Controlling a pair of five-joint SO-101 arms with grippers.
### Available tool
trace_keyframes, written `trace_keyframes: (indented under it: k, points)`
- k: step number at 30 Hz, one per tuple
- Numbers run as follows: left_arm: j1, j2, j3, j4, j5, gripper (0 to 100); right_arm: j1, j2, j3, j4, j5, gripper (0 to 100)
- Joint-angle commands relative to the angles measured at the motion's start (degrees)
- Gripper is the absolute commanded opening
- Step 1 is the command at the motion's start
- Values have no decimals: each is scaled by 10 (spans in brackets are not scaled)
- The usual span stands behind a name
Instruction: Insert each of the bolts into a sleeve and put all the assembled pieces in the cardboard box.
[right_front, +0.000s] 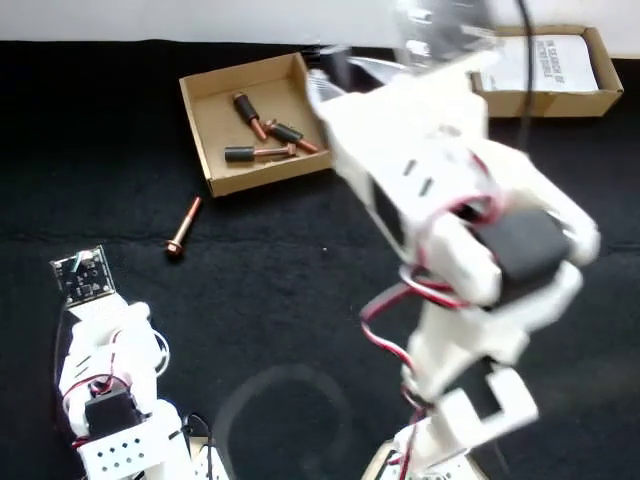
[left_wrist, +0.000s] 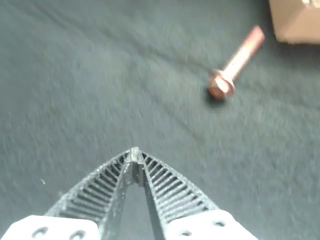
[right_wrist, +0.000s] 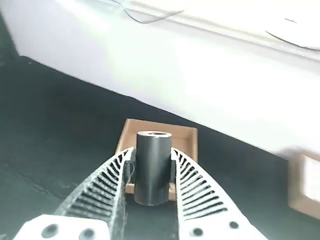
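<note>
Three assembled pieces (right_front: 265, 135) lie in the cardboard box (right_front: 215, 120), upper left of centre. The last bolt (right_front: 183, 228) lies loose on the desk (right_front: 280, 300) below it. The right gripper (right_wrist: 150, 150) pinches a sleeve (right_wrist: 152, 172). The left gripper (left_wrist: 134, 152), pressed together and empty, is near the bolt. Next it likely must spread and grasp that bolt. The upper-right sheet's (right_front: 545, 65) small print is unreadable.

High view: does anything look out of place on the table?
One bare bolt lies on the black mat outside the cardboard box, no sleeve on it; three assembled pieces are inside. Nothing else looks odd.
</note>
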Motion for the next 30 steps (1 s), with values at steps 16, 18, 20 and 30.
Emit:
trace_keyframes:
  k: [16,18,20,30]
  points:
    - [84,7,-195,130,-2,9,173,-495,698,-2,39,7]
    - [119,44,-274,159,-3,9,173,-533,765,-15,47,7]
    - [144,118,-362,192,0,9,173,-575,825,-37,52,7]
    - [202,546,-759,293,107,9,175,-719,1052,-137,52,7]
